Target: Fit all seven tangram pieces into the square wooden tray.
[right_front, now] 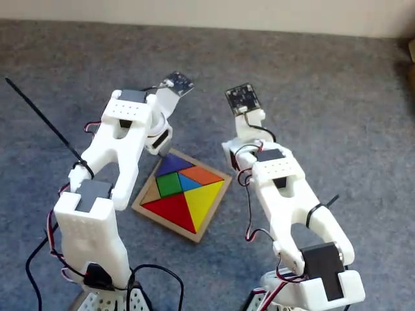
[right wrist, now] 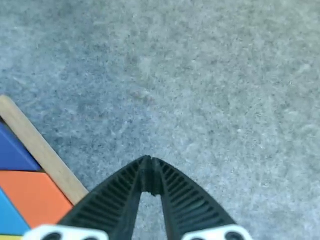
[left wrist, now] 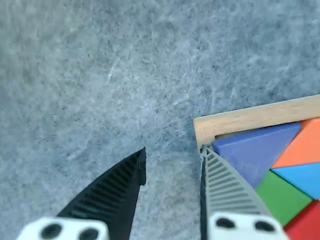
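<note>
The square wooden tray (right_front: 162,225) lies on the carpet between the two arms. In it sit a purple piece (right_front: 174,164), an orange one (right_front: 201,175), a green one (right_front: 168,186), a light blue one (right_front: 189,183), a yellow triangle (right_front: 204,197) and a red triangle (right_front: 172,208). A wood-coloured triangle (right_front: 150,193) shows at the tray's left corner; whether it is a piece or bare floor I cannot tell. My left gripper (left wrist: 173,152) is open at the tray's far corner (left wrist: 250,117), its grey finger (left wrist: 220,185) against the purple piece (left wrist: 255,150). My right gripper (right wrist: 150,162) is shut and empty over the carpet beside the tray's rim (right wrist: 40,145).
Grey-blue carpet (right_front: 311,97) surrounds the tray on every side. A black cable tie (right_front: 39,113) sticks out from the left arm. A wall's base runs along the far edge.
</note>
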